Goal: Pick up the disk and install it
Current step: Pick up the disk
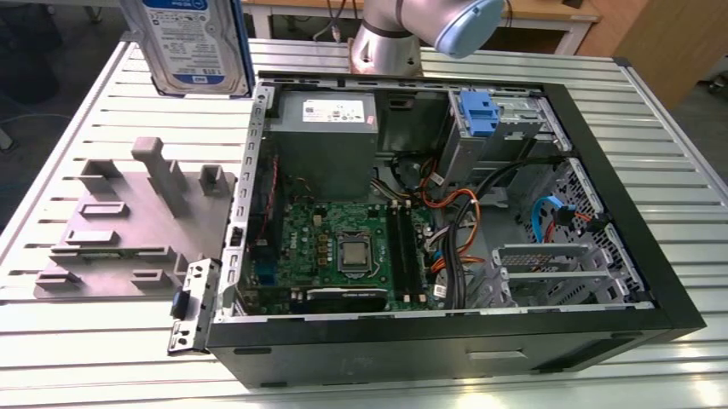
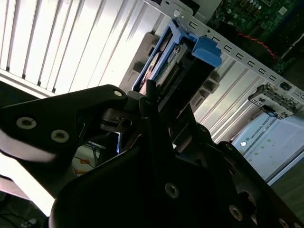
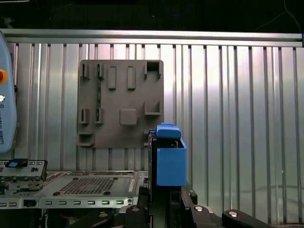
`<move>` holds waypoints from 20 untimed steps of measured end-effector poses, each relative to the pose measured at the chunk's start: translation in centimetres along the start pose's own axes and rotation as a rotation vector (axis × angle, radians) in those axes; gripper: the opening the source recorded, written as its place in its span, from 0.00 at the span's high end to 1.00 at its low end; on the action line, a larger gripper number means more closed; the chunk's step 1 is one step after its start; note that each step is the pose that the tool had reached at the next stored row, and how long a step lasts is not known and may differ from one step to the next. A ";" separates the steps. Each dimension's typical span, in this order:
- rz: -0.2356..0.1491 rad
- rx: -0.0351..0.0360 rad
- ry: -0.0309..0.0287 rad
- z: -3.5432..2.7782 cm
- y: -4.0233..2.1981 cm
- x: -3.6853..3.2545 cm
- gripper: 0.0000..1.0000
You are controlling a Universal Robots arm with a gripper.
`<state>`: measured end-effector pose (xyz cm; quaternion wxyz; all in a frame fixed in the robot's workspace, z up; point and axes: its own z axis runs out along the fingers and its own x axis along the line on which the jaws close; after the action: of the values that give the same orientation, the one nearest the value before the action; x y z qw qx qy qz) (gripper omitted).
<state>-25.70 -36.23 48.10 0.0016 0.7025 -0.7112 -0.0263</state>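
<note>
Gripper seems clamped on the disk, lifted beside the open computer case. I think a firm grip, square to the drive cage, matters most.

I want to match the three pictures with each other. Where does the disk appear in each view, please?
Exterior view: the disk is raised at the exterior view's upper left, label toward the camera.
First wrist view: the disk stands edge-on, blue rail showing, before the grey slotted plate.
Second wrist view: the disk sits clamped in the pincer.
Shared landmark: the ribbed metal table.
</note>
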 end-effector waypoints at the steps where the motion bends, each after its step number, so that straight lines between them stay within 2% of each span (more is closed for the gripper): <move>1: 0.000 0.0000 0.0000 -0.01 -0.18 0.00 0.65; 9: 0.000 -0.0001 0.0001 -0.06 -1.41 -0.02 0.65; 20: 0.000 0.0000 0.0000 -0.06 -1.71 -0.02 0.65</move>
<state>-23.98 -36.23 48.10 0.0016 0.7025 -0.7112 -0.0263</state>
